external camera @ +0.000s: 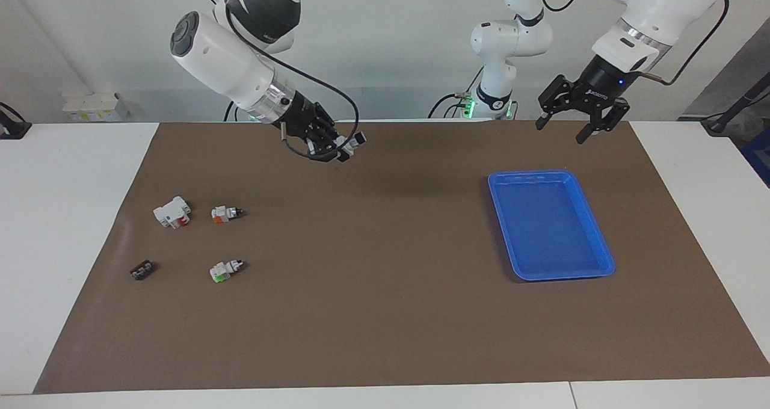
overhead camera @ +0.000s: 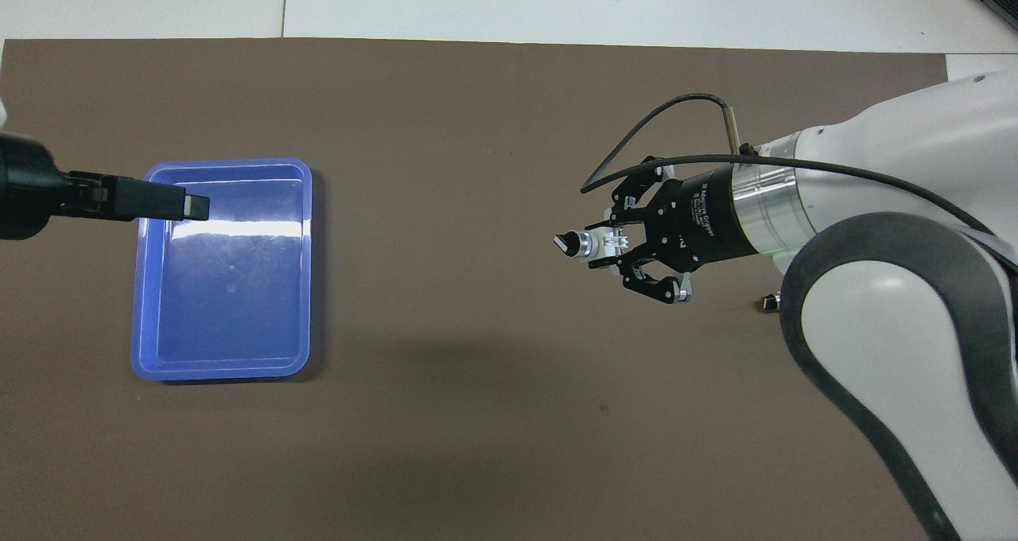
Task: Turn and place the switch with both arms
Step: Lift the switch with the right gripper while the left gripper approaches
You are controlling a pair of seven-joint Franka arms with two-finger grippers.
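Tray [external camera: 550, 222], blue, one only, sits at my left arm's end of the worktop and shows just its bare floor. My left tool [external camera: 560, 132] hangs near it, spread wide. My right tool [external camera: 346, 150] is up over the brown mat [external camera: 385, 313], clamped on one white black-knobbed switch [external camera: 356, 140]. Four pieces lie on the mat at my right arm's end: one green-ended switch [external camera: 221, 270], one orange-ended switch [external camera: 224, 213], one white block [external camera: 171, 212] with red marks, one small black part [external camera: 142, 270]

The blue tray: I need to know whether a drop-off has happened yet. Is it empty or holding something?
Empty. The blue tray shows only bare floor in both views; the left gripper hangs open over its edge.
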